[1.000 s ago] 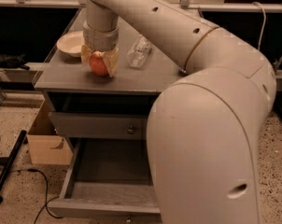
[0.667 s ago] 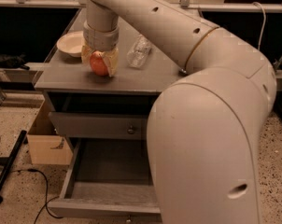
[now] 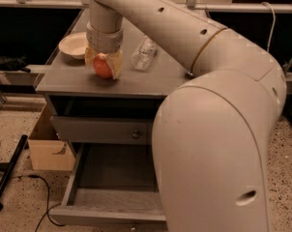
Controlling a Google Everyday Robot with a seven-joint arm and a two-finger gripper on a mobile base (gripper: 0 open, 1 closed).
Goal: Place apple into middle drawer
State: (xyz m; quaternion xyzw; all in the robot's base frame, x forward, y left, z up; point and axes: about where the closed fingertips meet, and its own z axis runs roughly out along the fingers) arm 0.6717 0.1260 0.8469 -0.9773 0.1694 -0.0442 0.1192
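The red-orange apple (image 3: 103, 66) sits between the two pale fingers (image 3: 115, 64) of my gripper (image 3: 103, 67), at the left of the grey cabinet top (image 3: 136, 83). The gripper comes straight down from above and is shut on the apple, which rests on or just above the top. The middle drawer (image 3: 114, 175) is pulled wide open below, a shallow grey tray; its right part is hidden behind my arm. Above it is a partly open grey drawer with a dark knob (image 3: 135, 135).
A cream bowl (image 3: 74, 45) stands at the back left of the top. A clear plastic bottle (image 3: 144, 53) lies right of the apple. A cardboard box (image 3: 47, 146) and a black cable (image 3: 20, 178) are on the floor at left. My large arm (image 3: 218, 129) fills the right.
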